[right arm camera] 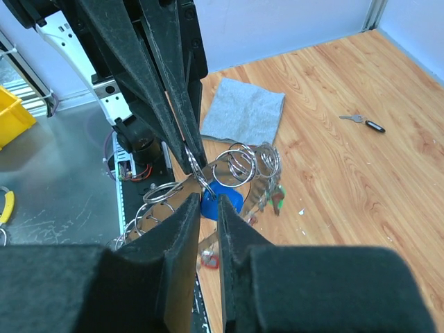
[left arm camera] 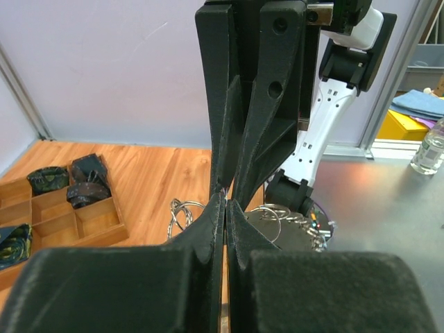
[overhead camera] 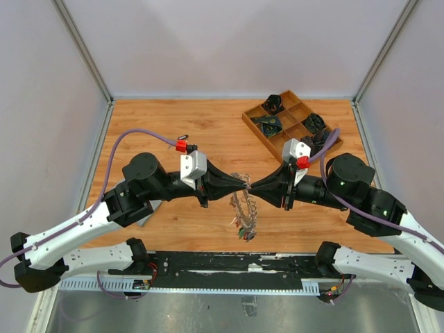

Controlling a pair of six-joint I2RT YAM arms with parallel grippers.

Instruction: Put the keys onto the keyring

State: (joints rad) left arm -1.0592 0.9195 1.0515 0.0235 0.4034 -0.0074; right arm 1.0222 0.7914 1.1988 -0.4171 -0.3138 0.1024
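Your left hand [overhead camera: 243, 184] is pressed fully together and your right hand [overhead camera: 255, 186] shows a narrow gap between its fingers; they meet tip to tip above the middle of the surface [overhead camera: 173, 125]. The keyring [overhead camera: 245, 208] hangs just under those tips, its wire pinched between them. One dark-tagged key [right arm camera: 362, 122] lies well apart.

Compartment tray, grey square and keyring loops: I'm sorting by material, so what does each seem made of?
Brown compartment tray: looks like plain wood, grain visible. Flat grey square: probably soft cloth, matte and slightly rumpled. Silver coiled keyring: likely polished metal, bright glints.
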